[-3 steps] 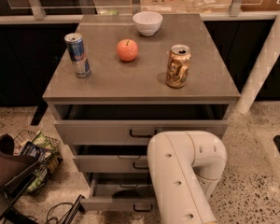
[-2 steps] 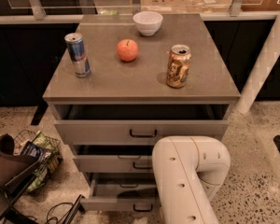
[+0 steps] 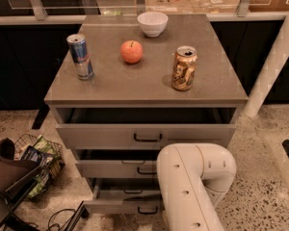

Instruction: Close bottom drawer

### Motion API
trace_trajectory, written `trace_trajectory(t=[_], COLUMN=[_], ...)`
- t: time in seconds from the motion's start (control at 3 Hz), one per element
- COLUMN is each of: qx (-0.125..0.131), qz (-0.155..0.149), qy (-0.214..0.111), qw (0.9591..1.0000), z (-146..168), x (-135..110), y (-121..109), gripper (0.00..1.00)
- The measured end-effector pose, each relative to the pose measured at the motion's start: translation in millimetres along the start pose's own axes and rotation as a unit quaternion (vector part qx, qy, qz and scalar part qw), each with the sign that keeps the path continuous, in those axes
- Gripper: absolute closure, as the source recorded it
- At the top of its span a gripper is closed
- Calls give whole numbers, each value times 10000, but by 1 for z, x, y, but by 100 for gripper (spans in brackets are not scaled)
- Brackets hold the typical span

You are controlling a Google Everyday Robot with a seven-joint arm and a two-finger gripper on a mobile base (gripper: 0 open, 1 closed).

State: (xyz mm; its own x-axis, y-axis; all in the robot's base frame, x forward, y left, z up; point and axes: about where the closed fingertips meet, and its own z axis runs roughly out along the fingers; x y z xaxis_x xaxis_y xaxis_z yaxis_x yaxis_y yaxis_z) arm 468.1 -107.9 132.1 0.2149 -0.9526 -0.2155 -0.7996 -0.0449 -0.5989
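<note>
The grey cabinet [image 3: 144, 88] has three drawers, all pulled out a little. The bottom drawer [image 3: 120, 205] is the lowest, with a flat grey front and a small black bar handle [image 3: 147, 211]; it stands open, showing a strip of its grey tray. My white arm [image 3: 192, 186] rises from the bottom edge and bends in front of the right side of the lower drawers. My gripper is hidden behind the arm and does not show.
On the cabinet top stand a blue can [image 3: 80, 56], an apple [image 3: 132, 51], a white bowl [image 3: 152, 23] and a gold can [image 3: 184, 68]. A wire basket with packets [image 3: 36, 162] and a dark chair [image 3: 5, 172] are on the floor left. A white post [image 3: 274, 66] stands right.
My arm has shifted slightly right and lower in the view. The bottom drawer has moved in slightly.
</note>
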Motion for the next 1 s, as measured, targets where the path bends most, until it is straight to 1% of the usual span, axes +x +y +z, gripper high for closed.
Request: trace_trajectory(t=[0.33,0.67,1.0], qx=[334,335,428], qz=[-159,-160,-200], qy=[-45,-45,-64], qw=[9993,9993,9989], z=[9,8,10], x=[0,0,-2], y=[-23,-21,-27], gripper=[100,100,100])
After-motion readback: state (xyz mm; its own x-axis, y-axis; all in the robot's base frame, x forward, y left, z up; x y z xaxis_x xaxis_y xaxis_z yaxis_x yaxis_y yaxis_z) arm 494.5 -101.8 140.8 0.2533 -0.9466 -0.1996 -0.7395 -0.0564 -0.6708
